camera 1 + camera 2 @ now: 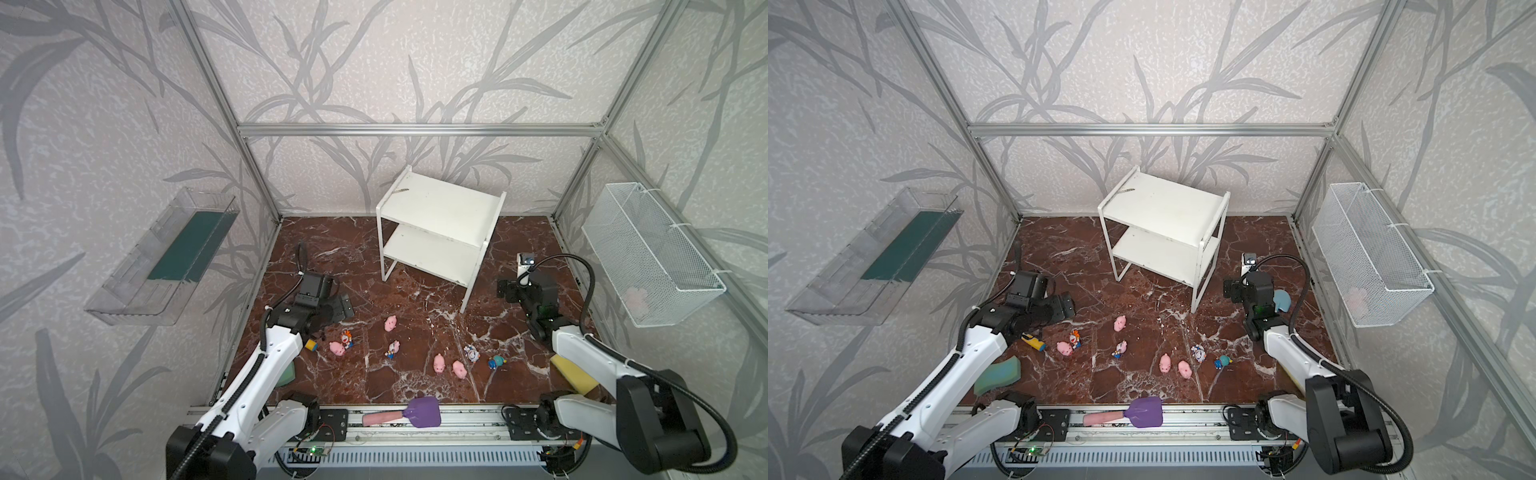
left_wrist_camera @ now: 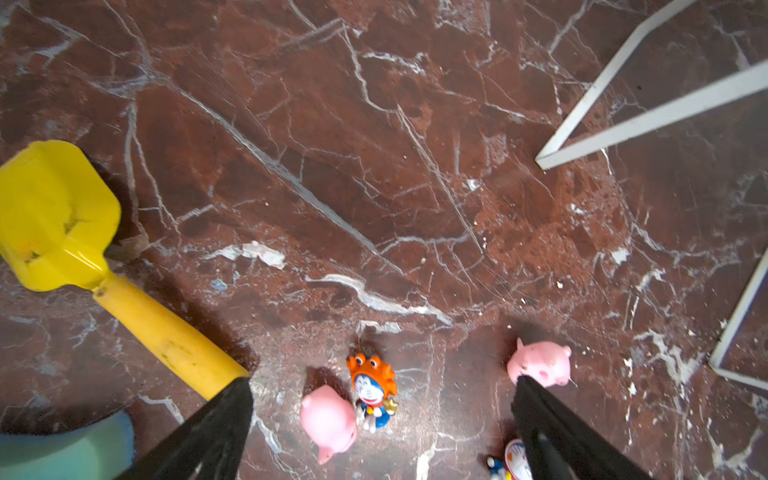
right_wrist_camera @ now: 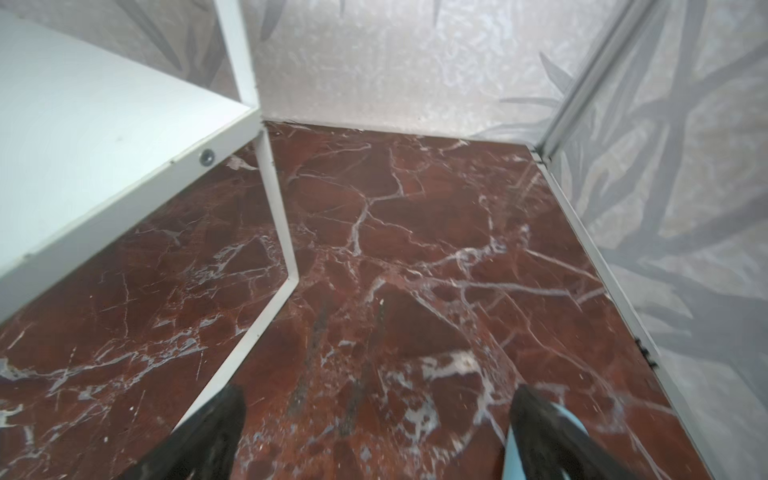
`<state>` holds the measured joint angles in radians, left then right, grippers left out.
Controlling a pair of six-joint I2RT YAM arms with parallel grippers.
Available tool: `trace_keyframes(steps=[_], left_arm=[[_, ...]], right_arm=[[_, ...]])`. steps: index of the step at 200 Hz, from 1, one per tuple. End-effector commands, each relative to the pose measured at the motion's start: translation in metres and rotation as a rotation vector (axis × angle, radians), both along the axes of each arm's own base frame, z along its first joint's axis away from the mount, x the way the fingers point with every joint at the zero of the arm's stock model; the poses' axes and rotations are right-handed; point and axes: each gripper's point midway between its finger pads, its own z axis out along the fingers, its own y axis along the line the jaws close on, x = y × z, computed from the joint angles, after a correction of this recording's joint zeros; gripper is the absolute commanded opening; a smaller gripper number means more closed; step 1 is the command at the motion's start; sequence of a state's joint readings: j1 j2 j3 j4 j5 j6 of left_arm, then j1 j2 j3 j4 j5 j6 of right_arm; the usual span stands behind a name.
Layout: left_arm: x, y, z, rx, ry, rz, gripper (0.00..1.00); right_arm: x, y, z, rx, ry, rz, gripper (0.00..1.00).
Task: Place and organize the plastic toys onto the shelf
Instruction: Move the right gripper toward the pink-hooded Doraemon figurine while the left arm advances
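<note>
Plainly, the wrist cameras give detail that the top views keep tiny. Under the left gripper (image 2: 383,380), whose black fingers stand spread wide and empty, a blue-white figurine (image 2: 374,390) in an orange crab-shaped hat lies on its back just beside a smooth, rounded pink pig (image 2: 328,422). A second pig (image 2: 540,363) lies at one fingertip, and that finger half hides another figurine (image 2: 509,459). The same view shows the glossy yellow shovel (image 2: 54,216) with its squarish blade and round handle; in the top views the left arm covers all but the handle's end.

In both top views the plastic toys (image 1: 439,364), four pigs and four figurines, lie scattered on the red-brown, white-veined marble tabletop (image 1: 332,257), in front of the shelf (image 1: 440,208) and apart from it. The shelf is white, with two flat boards, open sides and a thin bent metal leg frame.

The right gripper (image 3: 380,390) is likewise wide and holds nothing, above bare marble beside the shelf's leg frame. Its camera alone shows a round screw head (image 3: 206,157) in a board's edge. A pale blue shovel (image 3: 513,449) edges out behind one finger.

Only the top views show the purple shovel (image 1: 422,411) with its pink handle on the front rail, the yellow sponge (image 1: 575,374), the wire mesh basket (image 1: 648,257) and the clear tray (image 1: 166,257).
</note>
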<state>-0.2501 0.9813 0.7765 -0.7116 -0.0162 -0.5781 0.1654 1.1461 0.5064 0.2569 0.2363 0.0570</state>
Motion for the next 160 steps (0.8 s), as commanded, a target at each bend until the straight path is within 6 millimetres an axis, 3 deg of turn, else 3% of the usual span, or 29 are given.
trace_keyframes(steps=[1, 33, 48, 66, 114, 160], left_arm=[[-0.019, -0.016, -0.003, -0.045, 0.024, -0.051, 0.99], [-0.025, -0.025, 0.001, -0.042, 0.019, -0.097, 0.99], [-0.025, -0.033, 0.005, -0.059, 0.020, -0.134, 0.99], [-0.026, -0.038, 0.007, -0.051, 0.027, -0.168, 0.99], [-0.028, -0.041, 0.008, -0.057, -0.003, -0.177, 0.99], [-0.030, -0.048, 0.003, -0.057, -0.002, -0.204, 0.99]], right_arm=[[-0.062, -0.025, -0.038, -0.083, 0.287, -0.188, 0.99], [-0.104, -0.015, -0.021, -0.028, 0.335, -0.228, 0.99], [-0.112, 0.019, 0.003, 0.099, 0.238, -0.085, 0.99], [-0.130, 0.029, 0.011, 0.146, 0.260, -0.064, 0.99], [-0.179, 0.052, -0.019, 0.068, 0.511, -0.018, 0.99], [-0.196, 0.110, -0.039, 0.001, 0.595, 0.167, 0.99]])
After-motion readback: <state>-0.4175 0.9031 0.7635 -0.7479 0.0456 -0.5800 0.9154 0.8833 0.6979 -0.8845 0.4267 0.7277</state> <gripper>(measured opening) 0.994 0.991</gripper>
